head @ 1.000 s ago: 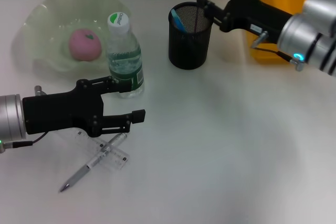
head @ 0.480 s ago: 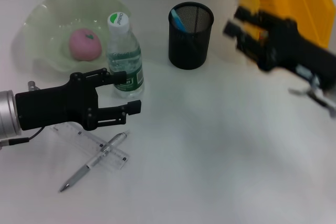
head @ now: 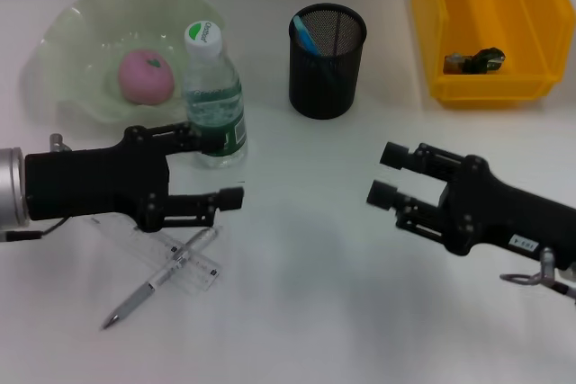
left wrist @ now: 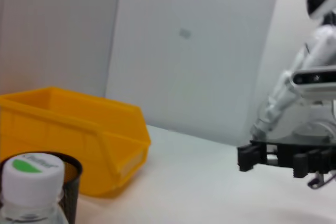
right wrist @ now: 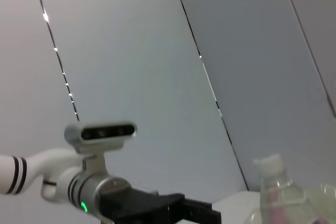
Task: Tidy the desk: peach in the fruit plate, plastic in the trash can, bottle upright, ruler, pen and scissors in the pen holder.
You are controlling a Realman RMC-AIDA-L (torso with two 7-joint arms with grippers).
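The pink peach (head: 146,76) lies in the pale green fruit plate (head: 72,20). Beside it the bottle (head: 213,96) stands upright. My left gripper (head: 220,168) is open just in front of the bottle, above the clear ruler (head: 193,263) and the silver pen (head: 153,285) lying across it. The black mesh pen holder (head: 327,65) holds a blue piece (head: 306,38); I cannot tell whether it is the scissors. A dark crumpled scrap (head: 477,61) lies in the yellow bin (head: 531,38). My right gripper (head: 387,174) hangs open and empty over the table's right half.
The left wrist view shows the bottle cap (left wrist: 31,171), the yellow bin (left wrist: 79,135) and the right gripper (left wrist: 278,158) farther off. In the right wrist view the left gripper (right wrist: 173,211) and the bottle (right wrist: 275,182) appear. The table's back edge meets a grey wall.
My right arm has swung away from the pen holder, past the yellow bin, down to the front right of the table. The left gripper shifted only slightly beside the bottle.
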